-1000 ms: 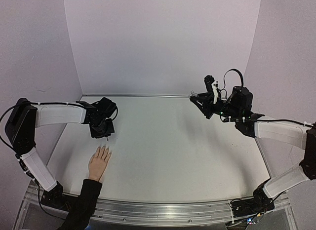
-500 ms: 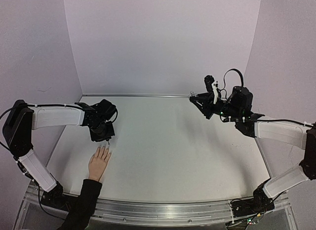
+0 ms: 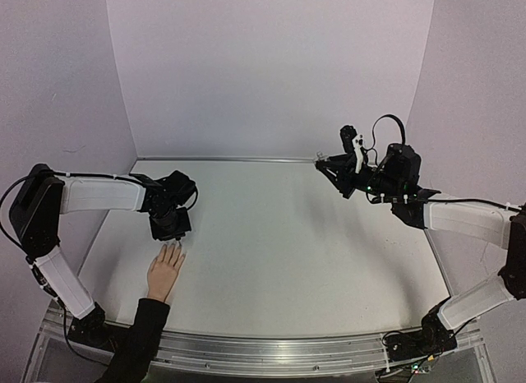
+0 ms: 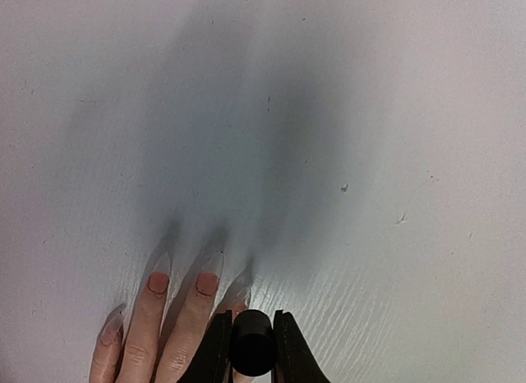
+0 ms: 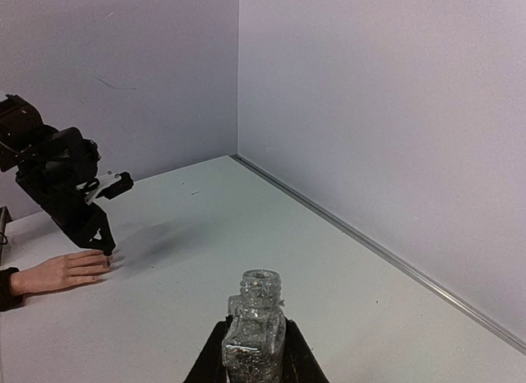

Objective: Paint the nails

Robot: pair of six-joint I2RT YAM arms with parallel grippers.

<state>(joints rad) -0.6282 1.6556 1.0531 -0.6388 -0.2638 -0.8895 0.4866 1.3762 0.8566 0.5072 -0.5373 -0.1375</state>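
On the white table point(image 3: 288, 235), at its near left, the pale mannequin hand point(image 3: 164, 272) lies palm down with its fingers pointing at the back wall. The left gripper point(image 4: 251, 356), clamped on a black round cap point(image 4: 251, 350), hangs just over the fingertips. The right gripper point(image 5: 253, 358), raised at the far right, grips an open glitter bottle point(image 5: 256, 317). Two of the nails point(image 4: 207, 283) show pinkish-red under long clear tips.

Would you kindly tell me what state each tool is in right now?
Left tool: closed on a black cap.
Right tool: closed on an uncapped bottle.
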